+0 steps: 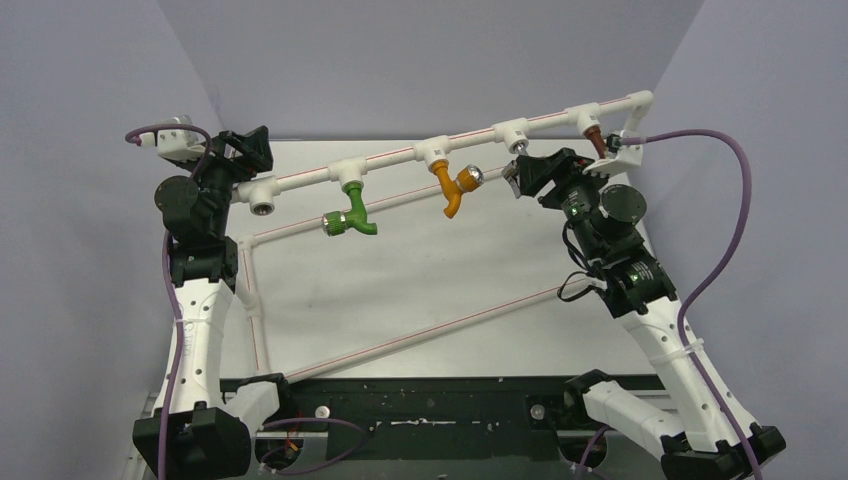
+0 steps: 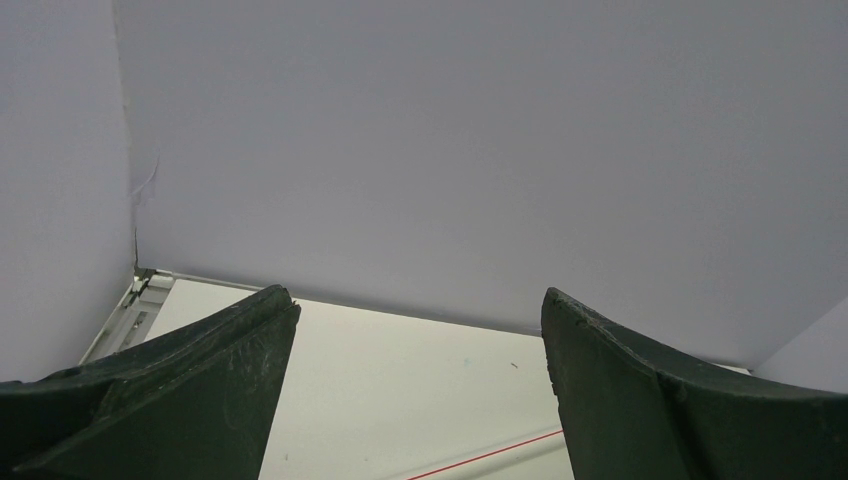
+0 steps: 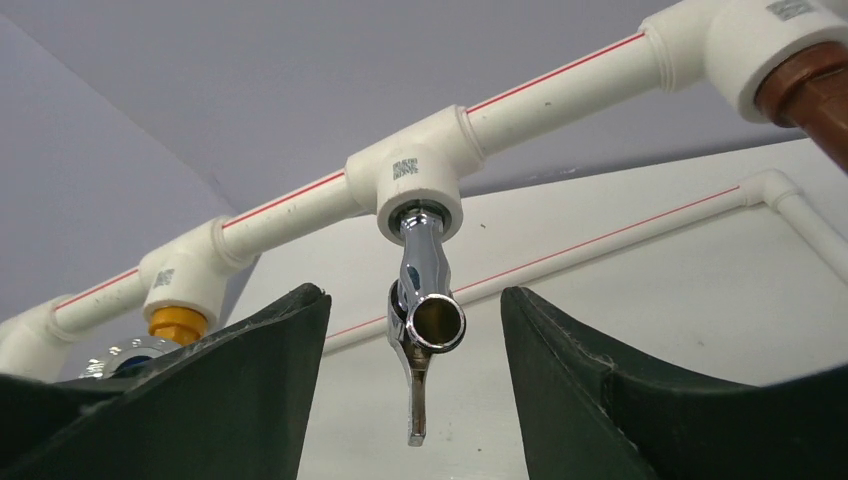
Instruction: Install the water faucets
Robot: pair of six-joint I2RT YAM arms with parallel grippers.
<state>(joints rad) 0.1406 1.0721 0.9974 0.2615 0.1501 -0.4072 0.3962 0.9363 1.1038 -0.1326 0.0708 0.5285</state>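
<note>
A chrome faucet (image 3: 421,262) hangs from a white tee (image 3: 420,185) on the upper pipe, spout mouth facing the camera and lever pointing down. In the top view it (image 1: 518,148) shows just below its tee. My right gripper (image 3: 415,300) is open, one finger on each side of the faucet, with gaps on both sides. In the top view the right gripper (image 1: 520,177) sits just in front of that tee. My left gripper (image 2: 420,330) is open and empty, up by the pipe's left end (image 1: 250,150).
A green faucet (image 1: 350,217), an orange faucet (image 1: 450,190) and a brown faucet (image 1: 594,140) hang from other tees. The left end fitting (image 1: 262,207) shows an open socket. The white pipe frame (image 1: 420,335) lies across the table. Grey walls close in on three sides.
</note>
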